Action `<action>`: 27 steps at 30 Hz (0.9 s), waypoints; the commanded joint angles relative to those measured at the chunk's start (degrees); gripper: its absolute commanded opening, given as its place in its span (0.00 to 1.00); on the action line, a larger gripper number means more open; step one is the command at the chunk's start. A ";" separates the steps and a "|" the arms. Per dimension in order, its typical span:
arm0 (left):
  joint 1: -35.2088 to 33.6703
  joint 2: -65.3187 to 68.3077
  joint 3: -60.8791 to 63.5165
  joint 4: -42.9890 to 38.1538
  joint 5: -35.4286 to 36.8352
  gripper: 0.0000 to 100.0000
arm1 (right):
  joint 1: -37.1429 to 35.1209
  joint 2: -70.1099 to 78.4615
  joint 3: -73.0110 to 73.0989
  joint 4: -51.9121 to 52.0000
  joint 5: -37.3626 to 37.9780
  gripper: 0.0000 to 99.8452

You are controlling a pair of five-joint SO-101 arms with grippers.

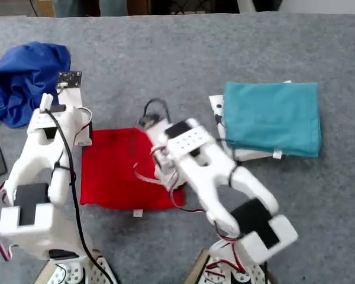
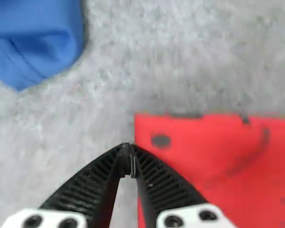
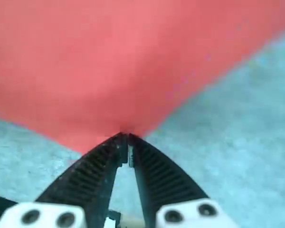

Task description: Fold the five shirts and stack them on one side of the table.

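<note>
My left hand (image 2: pixel 128 159) is closed, its ribbed black fingers (image 2: pixel 96 178) pressed together at the tips. The tips sit right at the edge of the red shirt (image 1: pixel 121 171), near one of its far corners. I cannot tell whether any cloth is caught between them. My right hand (image 3: pixel 124 142) is closed too, its tips meeting at the opposite side of the same red shirt, where a corner of the cloth runs in toward them. Here as well I cannot tell whether the fabric is pinched or only touched.

The red shirt lies flat as a rough rectangle on the grey surface (image 1: pixel 183 59), between my two arms and near my side of it. Off to my left, well apart from the red one, the blue shirt (image 1: pixel 23 77) sits crumpled in a loose heap near the far edge. To my right, the teal shirt (image 1: pixel 272 118) is folded into a neat rectangle and rests on top of a folded white shirt (image 1: pixel 218 109), whose edges show beside and below it.
</note>
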 commanded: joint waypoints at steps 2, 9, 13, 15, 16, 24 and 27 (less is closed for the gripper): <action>-1.98 -15.82 1.71 8.09 1.14 0.03 | 4.66 -11.21 -7.69 5.45 1.67 0.02; 2.68 -43.25 25.98 8.70 0.53 0.03 | 4.40 -15.96 -6.11 6.95 2.90 0.02; 6.20 -45.54 28.18 14.95 -2.55 0.10 | 1.58 -13.14 -0.31 3.34 2.73 0.02; 9.36 -43.43 28.53 16.62 -4.92 0.11 | -0.53 -11.30 3.38 -1.41 2.20 0.02; 10.59 -42.02 28.88 16.35 -5.45 0.10 | -1.49 -10.15 5.14 -3.96 1.14 0.02; 10.68 -24.88 31.08 9.05 -5.98 0.08 | -1.76 0.92 9.10 -13.63 -0.53 0.02; 9.10 -20.84 30.81 7.21 -8.88 0.05 | -1.67 3.21 7.52 -13.36 -0.70 0.02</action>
